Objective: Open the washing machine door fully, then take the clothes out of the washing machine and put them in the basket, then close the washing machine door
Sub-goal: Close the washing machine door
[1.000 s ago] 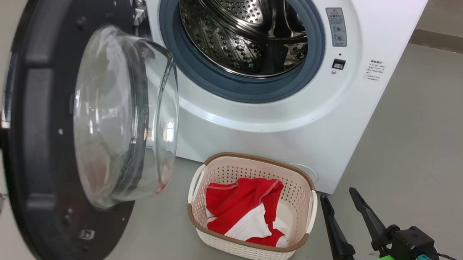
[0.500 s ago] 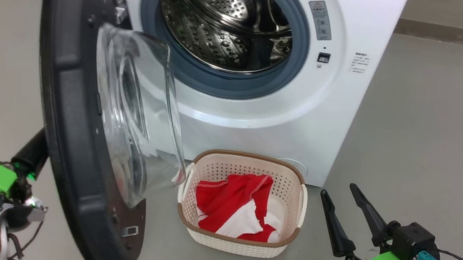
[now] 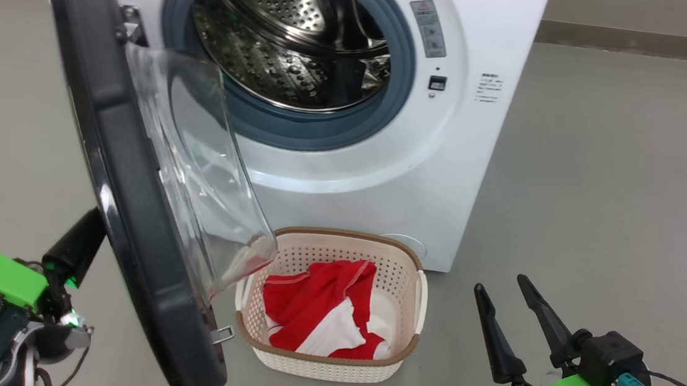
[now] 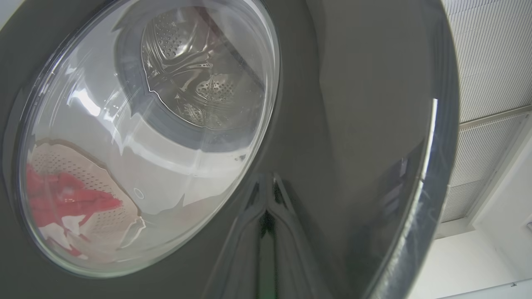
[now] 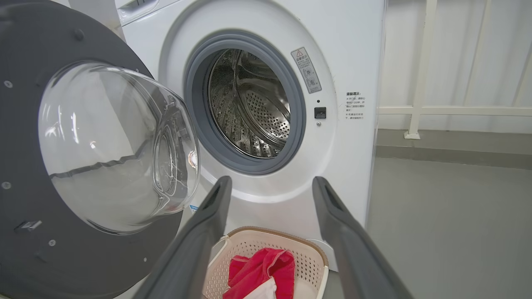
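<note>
The last step of the task looks to be in hand. The clothes (image 3: 315,302), red with white panels, lie in the basket (image 3: 334,366) on the floor (image 3: 597,209) just in front of the washing machine (image 3: 382,178), and what shows of the drum (image 3: 288,45) is bare steel. The washing machine door (image 3: 130,212), hinged on the left, stands roughly half open, its edge turned toward the head camera and its glass bowl (image 3: 197,161) facing right. The left gripper (image 4: 266,216) is behind the door on the left. Its fingers are pressed together, holding nothing, and their tips rest against the glossy black outer face beside the window. The right gripper (image 3: 501,284) hangs near the right of the basket, well apart from it, with its fingers spread wide and empty. I judge that the next move calls for a push from the left arm that follows the door's arc, to the right and away toward the grey ring. The closed fingertips must not slide off the slick rim, and the push needs enough force at the end to seat the latch. In the head view the bottom of the bowl overlaps the basket's far left corner. It seems to hang above the rim, though I cannot tell whether they touch, so that corner deserves watching as the door swings. The right arm is clear of the door's path and can remain there.
</note>
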Tool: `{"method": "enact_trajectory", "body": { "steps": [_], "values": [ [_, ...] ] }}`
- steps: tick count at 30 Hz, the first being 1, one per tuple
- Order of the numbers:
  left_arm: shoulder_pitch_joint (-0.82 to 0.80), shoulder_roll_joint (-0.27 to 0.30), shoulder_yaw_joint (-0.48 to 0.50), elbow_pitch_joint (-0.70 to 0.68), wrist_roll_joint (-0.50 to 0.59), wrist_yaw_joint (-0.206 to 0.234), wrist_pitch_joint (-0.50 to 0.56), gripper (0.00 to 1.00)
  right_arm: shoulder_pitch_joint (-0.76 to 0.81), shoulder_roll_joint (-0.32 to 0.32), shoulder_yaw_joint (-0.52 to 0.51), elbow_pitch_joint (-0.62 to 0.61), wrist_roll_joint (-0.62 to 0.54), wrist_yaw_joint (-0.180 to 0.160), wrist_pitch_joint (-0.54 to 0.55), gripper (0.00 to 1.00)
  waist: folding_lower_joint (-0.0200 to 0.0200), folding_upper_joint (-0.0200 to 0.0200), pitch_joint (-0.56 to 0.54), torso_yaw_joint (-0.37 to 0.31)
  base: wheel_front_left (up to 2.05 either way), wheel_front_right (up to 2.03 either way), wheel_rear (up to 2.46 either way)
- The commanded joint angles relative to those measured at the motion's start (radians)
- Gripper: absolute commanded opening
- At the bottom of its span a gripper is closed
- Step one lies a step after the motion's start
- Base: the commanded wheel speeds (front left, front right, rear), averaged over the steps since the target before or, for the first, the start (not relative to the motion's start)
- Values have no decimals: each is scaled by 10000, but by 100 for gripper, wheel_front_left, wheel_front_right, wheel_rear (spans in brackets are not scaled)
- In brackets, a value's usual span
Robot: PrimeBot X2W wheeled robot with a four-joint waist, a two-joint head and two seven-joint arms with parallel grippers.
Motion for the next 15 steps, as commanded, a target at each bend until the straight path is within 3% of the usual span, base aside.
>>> {"method": "enact_trajectory", "body": {
  "steps": [1, 15],
  "values": [
    [-113, 149, 94, -291, -136, -157, 8, 0, -336, -41, 277, -205, 46, 63, -65, 100, 0, 0, -11, -124, 0, 0, 0],
    [110, 149, -255, -55, -542, -438, -362, 0, -345, -99, 345, -159, 81, 63, -65, 100, 0, 0, -54, -689, 0, 0, 0]
  ]
}}
